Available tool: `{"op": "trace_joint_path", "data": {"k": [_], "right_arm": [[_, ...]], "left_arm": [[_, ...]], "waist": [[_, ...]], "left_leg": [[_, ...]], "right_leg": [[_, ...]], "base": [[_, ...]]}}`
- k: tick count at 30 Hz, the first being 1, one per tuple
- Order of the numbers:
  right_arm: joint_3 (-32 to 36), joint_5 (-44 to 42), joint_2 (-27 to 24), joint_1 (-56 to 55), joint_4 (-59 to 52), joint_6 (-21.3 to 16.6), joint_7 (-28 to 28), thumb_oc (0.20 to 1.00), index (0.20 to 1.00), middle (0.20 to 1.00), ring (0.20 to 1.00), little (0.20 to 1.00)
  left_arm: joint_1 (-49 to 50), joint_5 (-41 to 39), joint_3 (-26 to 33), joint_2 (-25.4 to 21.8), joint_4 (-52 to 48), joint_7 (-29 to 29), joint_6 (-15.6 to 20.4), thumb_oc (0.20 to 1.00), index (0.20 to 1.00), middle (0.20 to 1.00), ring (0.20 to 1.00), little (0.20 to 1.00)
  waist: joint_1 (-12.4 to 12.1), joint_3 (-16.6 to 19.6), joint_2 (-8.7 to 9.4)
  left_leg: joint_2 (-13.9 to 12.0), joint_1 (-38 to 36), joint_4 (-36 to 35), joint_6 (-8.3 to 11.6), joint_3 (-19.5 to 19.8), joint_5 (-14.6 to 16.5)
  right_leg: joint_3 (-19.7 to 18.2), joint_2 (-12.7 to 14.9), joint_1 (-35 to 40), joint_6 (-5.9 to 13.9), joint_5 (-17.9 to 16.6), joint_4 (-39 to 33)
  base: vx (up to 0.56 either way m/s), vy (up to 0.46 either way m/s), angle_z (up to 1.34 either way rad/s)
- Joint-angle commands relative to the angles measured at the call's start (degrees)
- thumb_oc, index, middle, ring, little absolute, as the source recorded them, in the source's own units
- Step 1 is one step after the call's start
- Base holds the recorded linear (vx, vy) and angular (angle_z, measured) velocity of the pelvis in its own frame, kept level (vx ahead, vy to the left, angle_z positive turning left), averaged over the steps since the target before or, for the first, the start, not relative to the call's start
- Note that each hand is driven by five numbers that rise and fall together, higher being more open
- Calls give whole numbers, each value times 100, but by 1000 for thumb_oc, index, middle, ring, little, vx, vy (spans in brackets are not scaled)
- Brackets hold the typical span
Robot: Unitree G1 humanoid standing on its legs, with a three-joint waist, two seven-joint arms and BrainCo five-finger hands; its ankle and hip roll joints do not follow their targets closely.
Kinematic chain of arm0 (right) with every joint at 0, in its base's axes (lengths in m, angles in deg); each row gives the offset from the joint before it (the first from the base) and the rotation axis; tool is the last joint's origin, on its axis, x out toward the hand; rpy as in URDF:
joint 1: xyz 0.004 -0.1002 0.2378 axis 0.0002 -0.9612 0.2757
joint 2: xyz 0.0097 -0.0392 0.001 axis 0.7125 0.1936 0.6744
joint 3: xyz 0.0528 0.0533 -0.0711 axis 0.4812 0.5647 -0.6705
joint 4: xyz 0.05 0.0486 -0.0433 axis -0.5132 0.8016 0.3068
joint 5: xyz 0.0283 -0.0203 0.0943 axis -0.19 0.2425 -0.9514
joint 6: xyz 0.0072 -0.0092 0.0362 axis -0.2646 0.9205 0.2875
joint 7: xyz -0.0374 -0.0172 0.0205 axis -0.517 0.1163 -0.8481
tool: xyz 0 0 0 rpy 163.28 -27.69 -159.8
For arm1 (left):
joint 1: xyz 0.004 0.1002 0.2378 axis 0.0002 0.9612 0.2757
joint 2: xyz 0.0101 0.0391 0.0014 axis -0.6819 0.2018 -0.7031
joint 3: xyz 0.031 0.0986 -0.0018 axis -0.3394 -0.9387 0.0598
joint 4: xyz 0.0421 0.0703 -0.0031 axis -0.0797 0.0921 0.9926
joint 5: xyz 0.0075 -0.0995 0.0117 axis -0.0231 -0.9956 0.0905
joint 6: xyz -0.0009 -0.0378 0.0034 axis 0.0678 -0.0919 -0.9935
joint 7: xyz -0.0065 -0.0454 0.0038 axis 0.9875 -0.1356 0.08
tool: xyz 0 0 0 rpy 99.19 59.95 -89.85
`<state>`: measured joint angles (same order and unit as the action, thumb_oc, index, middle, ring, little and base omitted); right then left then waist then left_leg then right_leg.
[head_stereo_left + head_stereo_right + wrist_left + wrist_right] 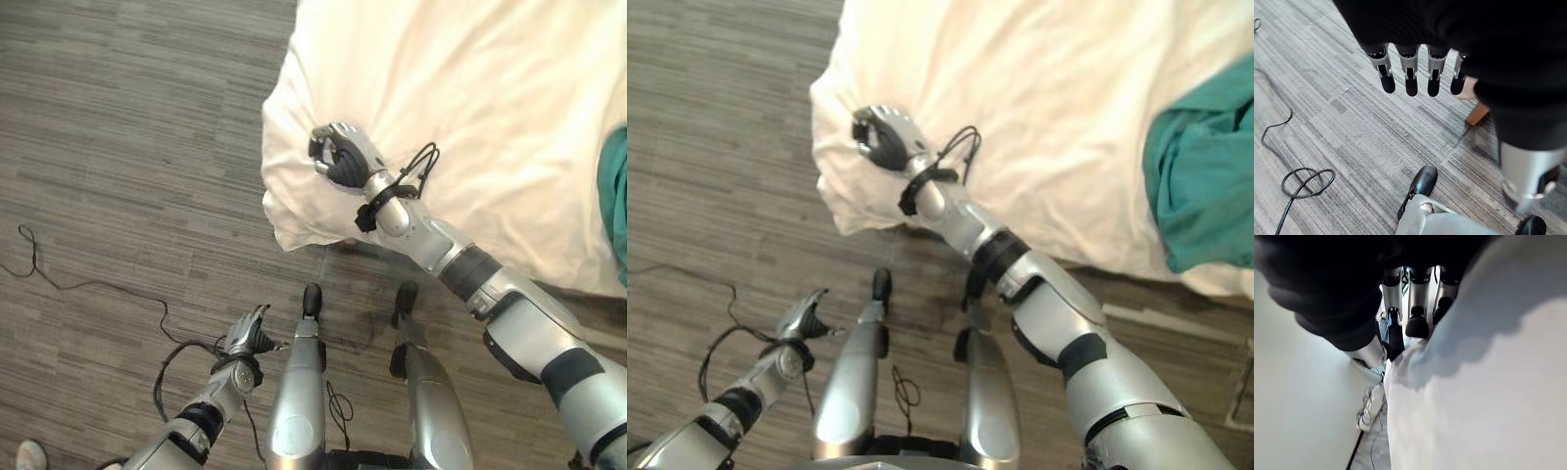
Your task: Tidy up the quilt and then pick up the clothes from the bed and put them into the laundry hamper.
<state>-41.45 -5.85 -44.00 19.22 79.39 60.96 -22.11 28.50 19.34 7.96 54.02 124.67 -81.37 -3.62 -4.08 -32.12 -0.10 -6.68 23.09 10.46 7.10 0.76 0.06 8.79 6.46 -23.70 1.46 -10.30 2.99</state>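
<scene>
White quilt [470,108] corner under curled, empty right hand [343,155] (left hand [247,335] relaxed, floorward)

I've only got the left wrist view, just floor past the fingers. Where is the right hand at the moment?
Observer: The right hand is over the near corner of the white quilt, at the bed's edge.
Operator: Okay. Any clothes on the bed?
Observer: Yes, a teal garment lies on the quilt, off to the right of that arm and apart from the hand.
</scene>
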Motion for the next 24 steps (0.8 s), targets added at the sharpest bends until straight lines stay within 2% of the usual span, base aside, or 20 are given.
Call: {"op": "trace_joint_path", "data": {"k": [1,5,6,7,10,12,14,18,21,22,24], "right_arm": [[-343,-277,-156,-1308,19,127,573,200,200,200,200,200],[-791,-533,-189,-2327,-1088,-145,1289,200,200,200,200,200],[-796,-536,-206,-2350,-1116,-134,1299,200,200,200,200,200],[-829,-678,-313,-2547,-1721,-289,1517,200,200,200,200,200],[-424,-1005,-530,-2628,-2803,-470,1483,200,200,200,200,200],[-278,-1069,-545,-2662,-2988,-528,1442,200,200,200,200,200],[330,-1181,-671,-2677,-3709,-643,1154,200,200,200,200,200],[909,-855,-807,-2645,-3204,-669,488,200,200,200,200,200],[1494,-948,-932,-3117,-2663,-572,224,200,200,200,200,200],[1500,-948,-935,-3125,-2664,-575,225,200,200,200,200,200],[1975,-1089,-855,-3611,-2049,-549,-12,200,200,200,200,200]], "left_arm": [[269,77,100,52,-3,-176,9,1000,1000,1000,1000,1000],[506,190,165,226,38,-116,-21,1000,1000,1000,1000,1000],[523,192,165,235,38,-117,-19,1000,1000,1000,1000,1000],[625,96,297,290,144,-97,-32,1000,1000,1000,1000,1000],[764,-176,581,361,105,-175,-10,1000,1000,1000,1000,1000],[804,-233,624,391,54,-183,6,1000,1000,1000,1000,1000],[883,-455,743,448,12,-207,166,1000,1000,1000,1000,1000],[737,-858,898,386,-610,-344,341,1000,1000,1000,1000,1000],[804,-1079,928,403,-753,-230,400,1000,1000,1000,1000,1000],[806,-1081,920,401,-754,-229,401,1000,1000,1000,1000,1000],[695,-877,943,512,407,-175,366,1000,1000,1000,1000,1000]], "waist": [[54,287,-35],[171,378,32],[174,371,25],[237,526,98],[335,772,191],[355,843,215],[466,920,293],[494,756,271],[570,569,265],[559,575,263],[657,510,302]], "left_leg": [[-226,-225,123,205,-7,92],[-253,-658,-37,166,-108,208],[-252,-695,-55,165,-113,207],[-241,-1000,-193,147,-170,239],[-191,-1478,-519,81,-284,227],[-163,-1563,-581,58,-302,227],[-96,-1720,-571,-11,-398,297],[30,-1522,-84,-42,-389,491],[51,-1249,470,-53,-424,686],[48,-1233,498,-54,-427,704],[29,-1109,809,-59,-457,861]], "right_leg": [[-472,579,1,863,1270,1161],[-501,617,429,873,1259,887],[-500,617,466,875,1255,866],[-486,618,769,890,1201,635],[-508,601,1185,919,1085,310],[-522,602,1243,924,1052,249],[-644,618,1324,941,990,181],[-804,685,1143,941,1019,447],[-979,743,907,952,1085,823],[-986,741,893,953,1094,840],[-1115,763,719,969,1182,1113]], "base": [[-15,61,-2],[41,53,-15],[112,26,-31],[135,22,-19],[146,47,-11],[67,33,-18],[20,81,-33],[-70,59,-20],[-82,56,2],[-44,32,3],[-27,68,-10]]}}
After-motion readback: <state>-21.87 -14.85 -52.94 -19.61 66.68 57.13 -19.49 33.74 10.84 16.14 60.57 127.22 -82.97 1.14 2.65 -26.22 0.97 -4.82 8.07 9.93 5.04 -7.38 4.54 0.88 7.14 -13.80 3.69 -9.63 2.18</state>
